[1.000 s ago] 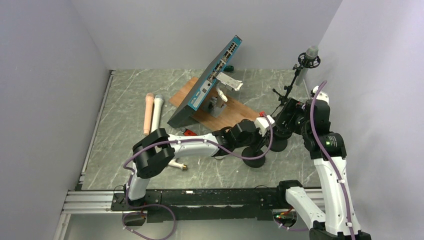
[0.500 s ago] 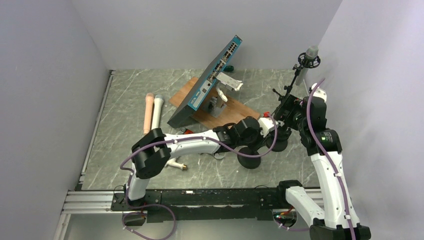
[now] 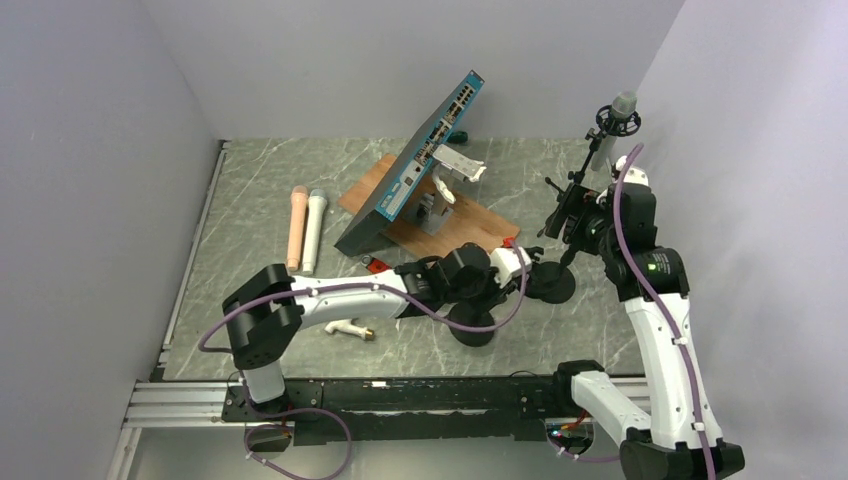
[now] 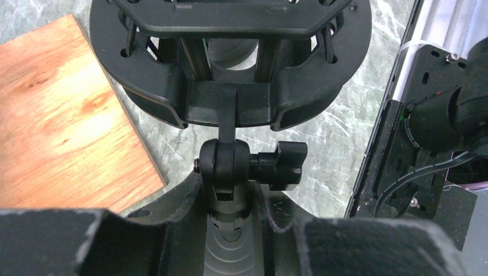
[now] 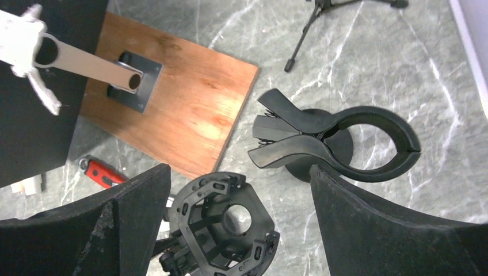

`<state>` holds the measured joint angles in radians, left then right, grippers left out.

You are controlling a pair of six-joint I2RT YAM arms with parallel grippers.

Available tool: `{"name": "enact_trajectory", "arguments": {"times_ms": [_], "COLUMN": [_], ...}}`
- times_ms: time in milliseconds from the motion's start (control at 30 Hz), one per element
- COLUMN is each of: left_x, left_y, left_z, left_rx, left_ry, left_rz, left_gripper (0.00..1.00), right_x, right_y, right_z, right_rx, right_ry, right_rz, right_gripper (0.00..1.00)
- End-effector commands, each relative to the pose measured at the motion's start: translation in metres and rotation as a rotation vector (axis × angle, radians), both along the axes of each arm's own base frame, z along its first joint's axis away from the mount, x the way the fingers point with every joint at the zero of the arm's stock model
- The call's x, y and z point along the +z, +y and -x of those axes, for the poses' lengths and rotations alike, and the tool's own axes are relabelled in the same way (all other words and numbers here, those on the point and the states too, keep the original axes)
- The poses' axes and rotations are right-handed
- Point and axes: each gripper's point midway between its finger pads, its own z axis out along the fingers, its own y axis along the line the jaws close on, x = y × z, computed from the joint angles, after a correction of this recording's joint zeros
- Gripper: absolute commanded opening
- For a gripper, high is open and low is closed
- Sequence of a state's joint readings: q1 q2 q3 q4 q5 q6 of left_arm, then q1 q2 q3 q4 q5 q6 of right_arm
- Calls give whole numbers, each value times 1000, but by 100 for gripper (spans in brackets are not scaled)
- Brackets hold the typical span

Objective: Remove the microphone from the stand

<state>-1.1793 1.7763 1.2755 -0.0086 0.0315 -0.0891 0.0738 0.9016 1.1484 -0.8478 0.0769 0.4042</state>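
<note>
**Marble table, white walls: mic up on its tripod, left arm on an empty stand**

White walls [image 3: 400,60] enclose a grey marble table [image 3: 250,190]. A network switch [image 3: 420,165] leans propped over a wooden board [image 3: 470,228] at mid-table.

The microphone [image 3: 623,104] sits in its cradle on top of the tripod stand [image 5: 300,40], in the far right corner. It is not yet removed.

The left fingers [image 4: 115,241] are closed on the stem of the shock-mount stand [image 4: 230,98], just under its pivot knob. That cradle is empty, so the grip is probably there to clear or steady this stand.

The right fingers [image 5: 380,224] are spread wide and hold nothing. They hover over the clip stand [image 5: 299,141], whose clip is also empty, near the tripod. They point away from the mounted mic.

A pink microphone [image 3: 297,225] and a white microphone [image 3: 315,228] lie side by side at the left, well apart from the stands.
</note>
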Motion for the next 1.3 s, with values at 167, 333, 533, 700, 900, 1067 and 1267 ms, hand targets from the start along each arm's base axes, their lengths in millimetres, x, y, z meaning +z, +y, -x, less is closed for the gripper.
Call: {"name": "enact_trajectory", "arguments": {"times_ms": [167, 333, 533, 700, 900, 1067, 1267], "left_x": [104, 76, 43, 27, 25, 42, 61], "left_y": [-14, -14, -7, 7, 12, 14, 24], "left_z": [10, 12, 19, 15, 20, 24, 29], "left_rx": [-126, -148, -153, -82, -88, -94, -105], "left_ry": [-266, -275, -234, -199, -167, -148, -153], "left_rz": [444, 432, 412, 394, 383, 388, 393], "left_gripper": [0, 0, 1, 22, 53, 84, 95], "right_x": [37, 15, -26, -49, -40, -5, 24], "right_y": [-20, -22, -11, -7, -8, -10, -24], "right_z": [0, -9, -10, -1, -8, -19, -29], "right_rx": [-1, -8, 20, 24, 24, 10, -103], "right_ry": [-43, 7, 79, 124, 116, 49, -23], "right_rz": [151, 165, 114, 81, 89, 101, 107], "right_gripper": [93, 93, 93, 93, 94, 96, 100]}}
